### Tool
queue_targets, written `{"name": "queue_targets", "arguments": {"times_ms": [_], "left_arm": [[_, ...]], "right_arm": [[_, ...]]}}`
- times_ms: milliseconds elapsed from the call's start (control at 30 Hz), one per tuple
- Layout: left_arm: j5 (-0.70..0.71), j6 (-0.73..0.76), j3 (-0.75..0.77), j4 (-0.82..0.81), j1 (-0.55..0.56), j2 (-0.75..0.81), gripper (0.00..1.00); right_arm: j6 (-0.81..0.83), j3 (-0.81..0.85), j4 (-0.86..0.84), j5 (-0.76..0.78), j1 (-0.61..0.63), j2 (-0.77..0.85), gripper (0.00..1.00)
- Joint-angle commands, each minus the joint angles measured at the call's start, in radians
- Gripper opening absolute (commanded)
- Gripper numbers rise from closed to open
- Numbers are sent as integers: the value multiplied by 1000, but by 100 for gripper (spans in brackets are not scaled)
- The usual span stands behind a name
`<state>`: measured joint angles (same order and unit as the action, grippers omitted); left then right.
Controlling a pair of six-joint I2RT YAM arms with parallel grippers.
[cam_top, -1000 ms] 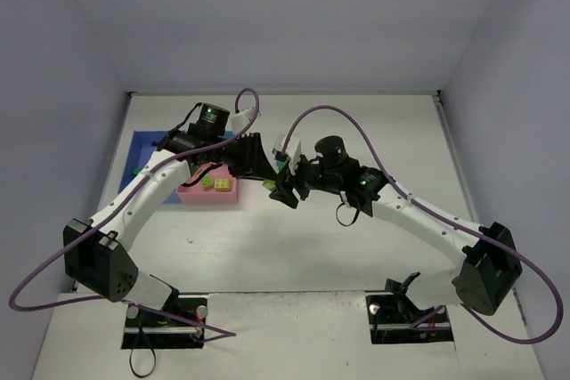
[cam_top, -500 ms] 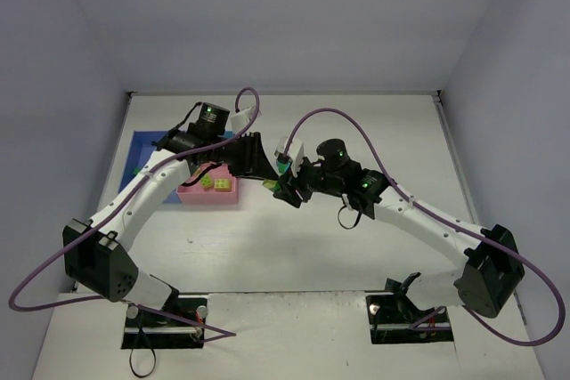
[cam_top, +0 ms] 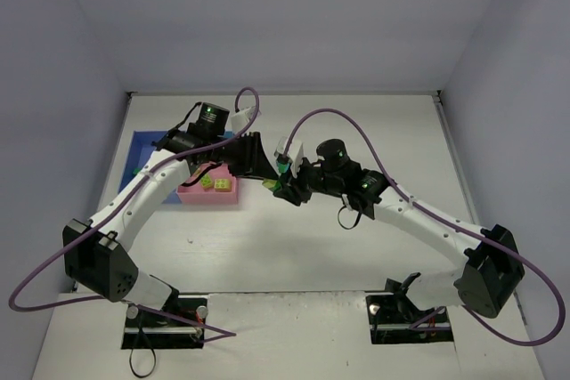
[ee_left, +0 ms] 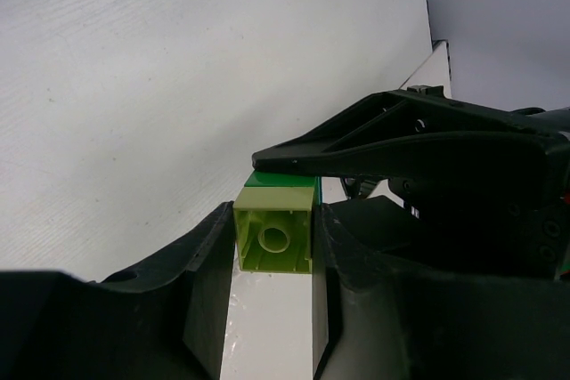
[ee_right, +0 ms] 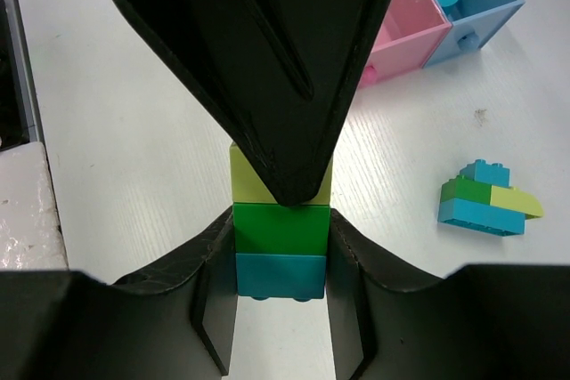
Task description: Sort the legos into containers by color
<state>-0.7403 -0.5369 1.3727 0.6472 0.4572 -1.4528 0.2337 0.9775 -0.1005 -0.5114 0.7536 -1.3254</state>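
White worktop (cam_top: 294,246) lies below; mid-frame, our left end effector (ee_left: 273,222) clenches the yellow-green brick (ee_left: 272,242), our right end effector (ee_right: 280,239) the green-and-teal bricks (ee_right: 280,273). We should peel them apart gently, grips firm.

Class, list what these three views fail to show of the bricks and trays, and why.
Top external: large blue plastic tray, mostly under the left arm.
Left wrist: teal plastic brick, behind the yellow-green plastic brick.
Right wrist: narrow light-blue plastic tray, cut by top edge.
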Motion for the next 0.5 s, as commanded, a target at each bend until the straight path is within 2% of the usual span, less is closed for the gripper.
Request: {"name": "queue_targets", "arguments": {"times_ms": [0, 467], "left_arm": [[-24, 31, 23, 8, -2, 37, 0], [-15, 135, 95, 129, -138, -12, 0]], "right_arm": [[-5, 21, -73, 2, -8, 49, 0], [-14, -165, -50, 40, -102, 135, 0]]}}
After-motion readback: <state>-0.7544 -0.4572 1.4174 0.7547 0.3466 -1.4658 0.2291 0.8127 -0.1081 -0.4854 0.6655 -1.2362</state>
